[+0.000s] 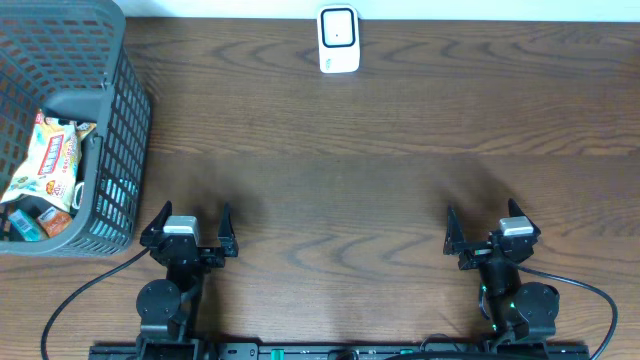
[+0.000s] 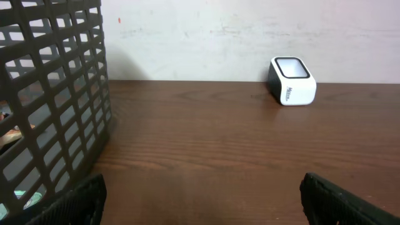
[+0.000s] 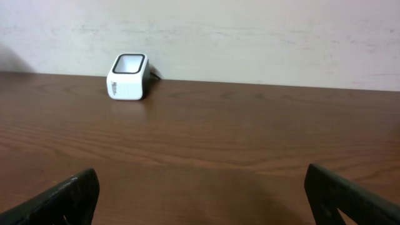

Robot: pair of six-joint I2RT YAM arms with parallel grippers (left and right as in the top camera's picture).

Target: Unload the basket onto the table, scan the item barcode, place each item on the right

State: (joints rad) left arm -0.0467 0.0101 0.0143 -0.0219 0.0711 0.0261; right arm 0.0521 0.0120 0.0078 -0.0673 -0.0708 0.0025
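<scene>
A white barcode scanner (image 1: 339,40) with a dark window stands at the table's far edge, near the middle; it also shows in the left wrist view (image 2: 292,81) and the right wrist view (image 3: 128,77). A snack packet (image 1: 50,160) with colourful print lies in the dark basket (image 1: 120,130) at the left, beside other small items. My left gripper (image 1: 190,228) rests open near the front edge, just right of the basket, nothing between its fingers. My right gripper (image 1: 488,228) rests open at the front right, also holding nothing.
The basket's mesh wall (image 2: 56,100) rises close to the left of my left gripper (image 2: 203,197). Brown wooden table (image 1: 340,190) stretches between both grippers and the scanner. A pale wall stands behind the table's far edge. Cables trail from both arm bases.
</scene>
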